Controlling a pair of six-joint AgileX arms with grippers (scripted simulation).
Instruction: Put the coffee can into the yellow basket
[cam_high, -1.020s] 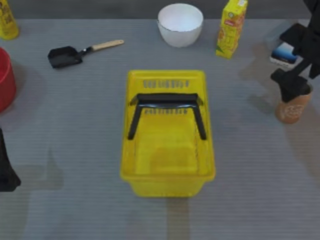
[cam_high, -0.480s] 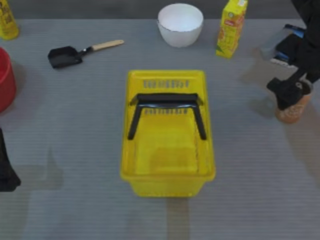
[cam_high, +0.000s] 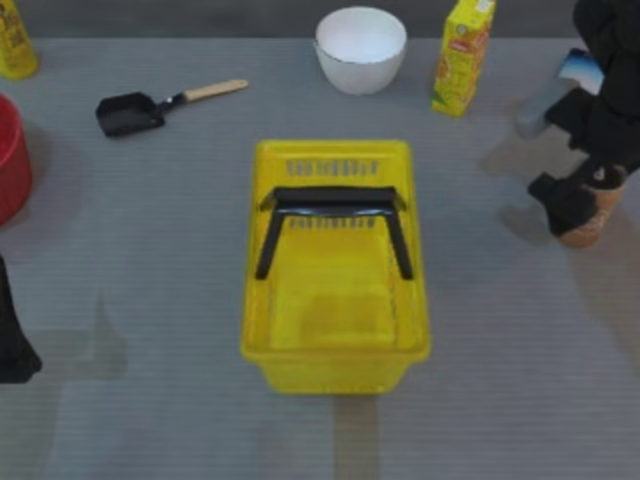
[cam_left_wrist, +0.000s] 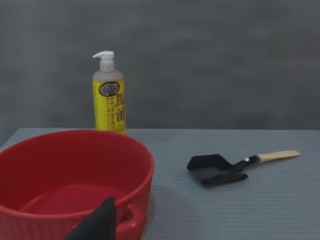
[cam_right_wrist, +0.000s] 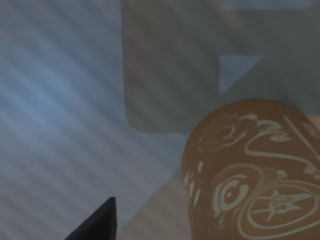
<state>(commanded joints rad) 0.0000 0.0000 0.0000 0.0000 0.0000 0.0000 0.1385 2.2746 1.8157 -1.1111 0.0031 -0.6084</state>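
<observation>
Coffee can (cam_high: 590, 215) stands upright on the desk (cam_high: 150, 300) at the right edge, well apart from the yellow basket (cam_high: 335, 355) in the middle. Likely a light, rigid, smooth cylinder, so it could slip; best taken across the side wall mid-height. Right gripper (cam_high: 580, 195) sits over the can's top, can body close in the right wrist view. Can't tell how far open it is or whether it has contact. Left arm parked at desk's left edge.
</observation>
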